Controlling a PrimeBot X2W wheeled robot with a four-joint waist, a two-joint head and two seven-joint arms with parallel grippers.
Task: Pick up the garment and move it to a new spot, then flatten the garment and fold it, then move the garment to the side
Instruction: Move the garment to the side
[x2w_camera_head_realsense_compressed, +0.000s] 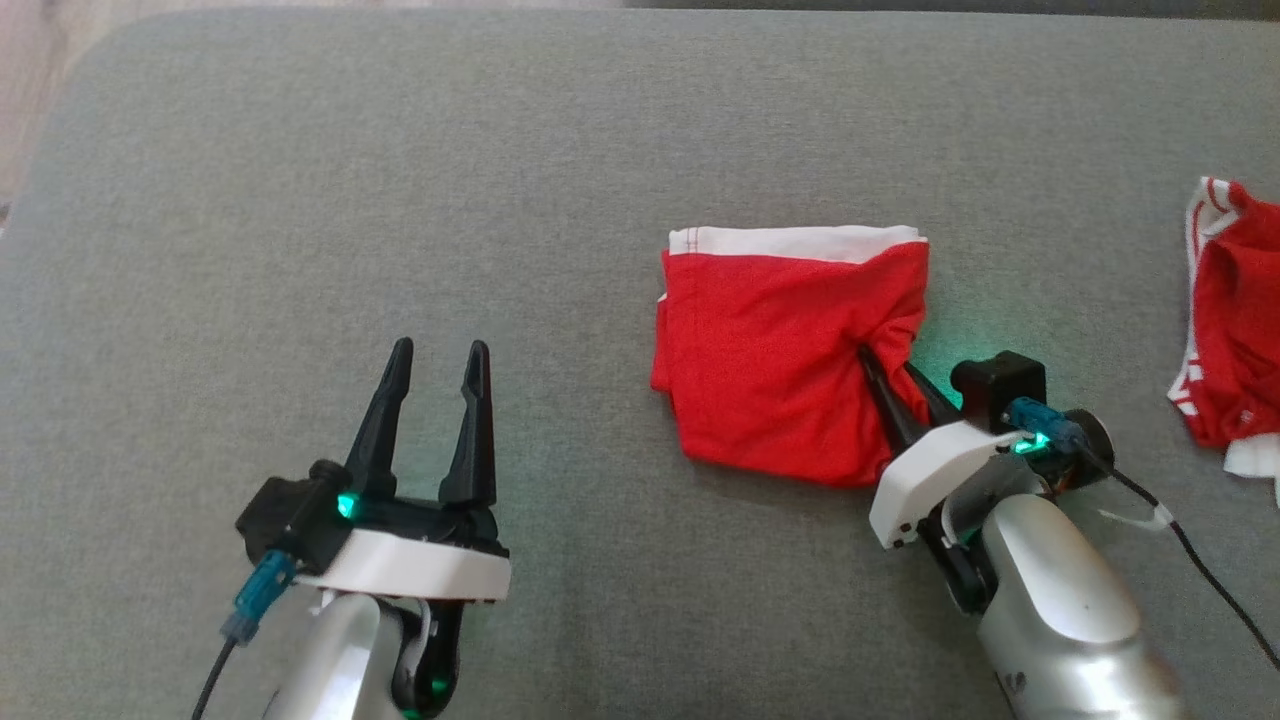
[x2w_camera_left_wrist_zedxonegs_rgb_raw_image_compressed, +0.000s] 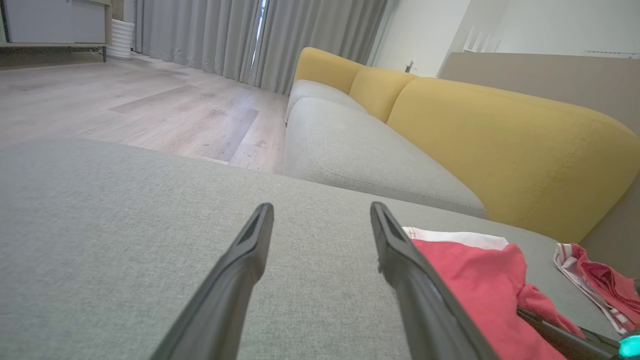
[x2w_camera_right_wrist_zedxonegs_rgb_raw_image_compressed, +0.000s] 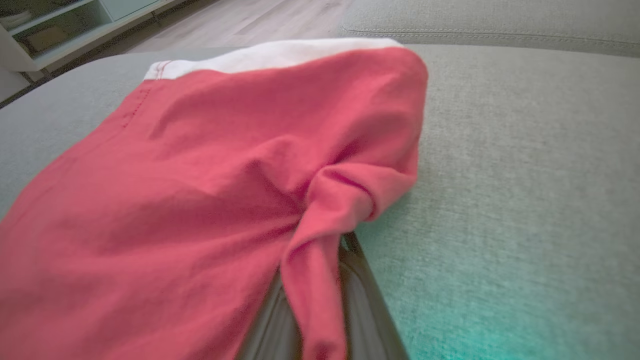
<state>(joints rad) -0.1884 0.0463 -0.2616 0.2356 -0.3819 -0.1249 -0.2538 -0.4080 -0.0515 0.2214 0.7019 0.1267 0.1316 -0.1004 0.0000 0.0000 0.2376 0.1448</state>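
Soft, even daylight; a green glow tints the grey cushion (x2w_camera_head_realsense_compressed: 945, 345); wrist views warp at edges.

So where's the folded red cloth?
In the head view the folded red garment lies right of centre on the grey cushion, its right edge pinched by the right gripper, left of a second red garment.

I note the garment (x2w_camera_head_realsense_compressed: 770, 370) lying on the cushion (x2w_camera_head_realsense_compressed: 400, 180), right of centre in the head view. Right gripper (x2w_camera_head_realsense_compressed: 886, 360) sits at its lower right edge, fingertips in a fold of the cloth. Left gripper (x2w_camera_head_realsense_compressed: 440, 350) is at lower left, well apart from it. A second garment (x2w_camera_head_realsense_compressed: 1235, 330) lies at the right edge. Left wrist view: a sofa (x2w_camera_left_wrist_zedxonegs_rgb_raw_image_compressed: 380, 150) behind the cushion.
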